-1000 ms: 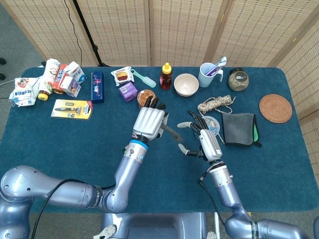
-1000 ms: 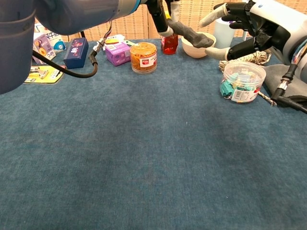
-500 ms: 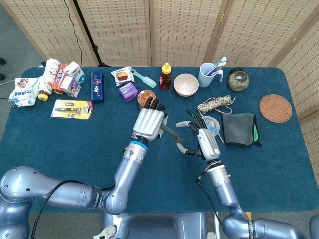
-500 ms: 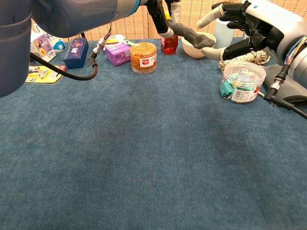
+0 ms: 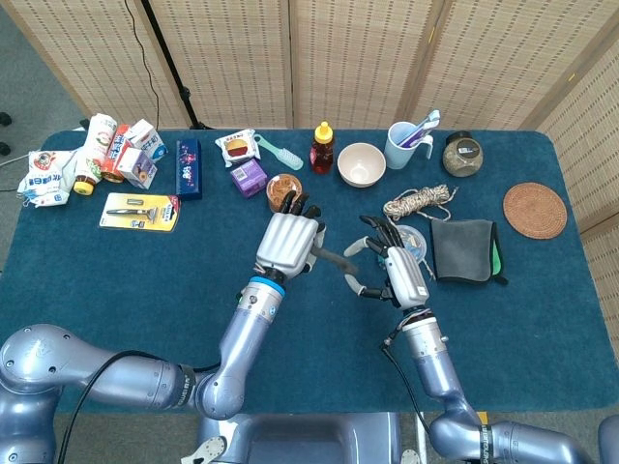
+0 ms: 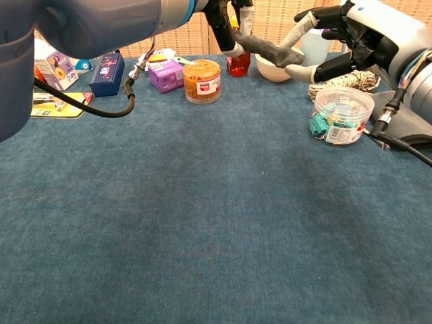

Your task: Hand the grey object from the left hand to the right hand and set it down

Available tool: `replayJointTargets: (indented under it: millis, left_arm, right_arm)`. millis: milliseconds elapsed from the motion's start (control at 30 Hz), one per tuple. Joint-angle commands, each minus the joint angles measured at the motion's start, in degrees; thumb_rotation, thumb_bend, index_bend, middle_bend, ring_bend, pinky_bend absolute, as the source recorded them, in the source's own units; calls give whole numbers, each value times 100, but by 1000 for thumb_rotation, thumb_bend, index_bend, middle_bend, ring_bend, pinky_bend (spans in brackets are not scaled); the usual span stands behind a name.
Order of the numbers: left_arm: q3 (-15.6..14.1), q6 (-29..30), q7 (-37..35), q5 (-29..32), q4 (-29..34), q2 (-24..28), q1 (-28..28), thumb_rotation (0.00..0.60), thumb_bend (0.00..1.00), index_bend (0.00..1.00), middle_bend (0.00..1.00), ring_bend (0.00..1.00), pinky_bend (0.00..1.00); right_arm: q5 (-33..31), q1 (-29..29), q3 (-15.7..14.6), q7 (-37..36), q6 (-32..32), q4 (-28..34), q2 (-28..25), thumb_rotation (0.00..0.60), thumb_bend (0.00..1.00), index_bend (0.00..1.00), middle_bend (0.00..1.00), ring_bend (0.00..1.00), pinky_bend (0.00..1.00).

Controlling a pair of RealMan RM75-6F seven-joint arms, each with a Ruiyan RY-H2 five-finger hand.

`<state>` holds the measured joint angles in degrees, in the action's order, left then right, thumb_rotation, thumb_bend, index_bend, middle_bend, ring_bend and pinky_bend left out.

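The grey object (image 5: 336, 259) is being held above the blue cloth-covered table (image 5: 145, 280), between the 2 hands near the table's centre. It is a slim, elongated, matte piece. Its long axis is running roughly level, from the left hand (image 5: 287, 242) toward the right hand (image 5: 392, 268), with the free end pointing at the right hand. In the chest view the grey object (image 6: 268, 48) is sloping slightly downward toward that end.

The left hand (image 6: 226, 20) is gripping the near end of the object with its fingers curled around it. The right hand (image 6: 351, 37) is closing on the free end: 1 pale fingertip (image 6: 299, 28) is lying above the object's tip and another below it. Whether these fingertips are touching the object cannot be told from either view.

Containers:
- A clear round plastic tub (image 6: 339, 115) is standing just beside the right hand, holding small teal and mixed-colour pieces.
- A clear jar (image 6: 202, 80) with a red label is holding orange-brown contents.
- A cream bowl (image 5: 361, 163) is sitting at the far edge; it is empty.
- A pale blue cup (image 5: 402, 145) is holding a toothbrush.
- A red bottle (image 5: 322, 148) with a yellow cap is standing upright beside the bowl.

A coil of twisted rope (image 5: 418, 201) is lying beyond the tub. A folded dark grey cloth (image 5: 462, 249) with a green edge is lying flat beside the tub. A round woven mat (image 5: 534, 209) is lying well apart at the table's right end.
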<state>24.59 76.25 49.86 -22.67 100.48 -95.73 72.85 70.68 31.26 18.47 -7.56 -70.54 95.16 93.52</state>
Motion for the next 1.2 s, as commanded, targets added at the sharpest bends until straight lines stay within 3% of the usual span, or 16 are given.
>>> replayJointTargets:
  millis: [33,467,733,1200]
  left_arm:
    - [-4,-9,4,7,2,-4,-7,600,503,765,266,59,0]
    - [-40,-9,19,-80,113,17,-60,600,503,764,262,54,0]
    - [-43,-9,1,-107,147,21,-98,600,503,765,261,53,0]
    - [-78,-19,5,-162,197,60,-156,600,503,765,261,51,0]
  right_arm:
    - [-1,1,3,-2,2,-1,-1,600,310,472,136,24,0]
    - [-25,19,26,63,8,-80,2,600,333,521,175,69,0]
    - [-54,8,55,71,-25,-67,8,600,503,566,218,121,3]
    - [-106,-28,83,99,-91,-66,20,600,614,682,292,190,16]
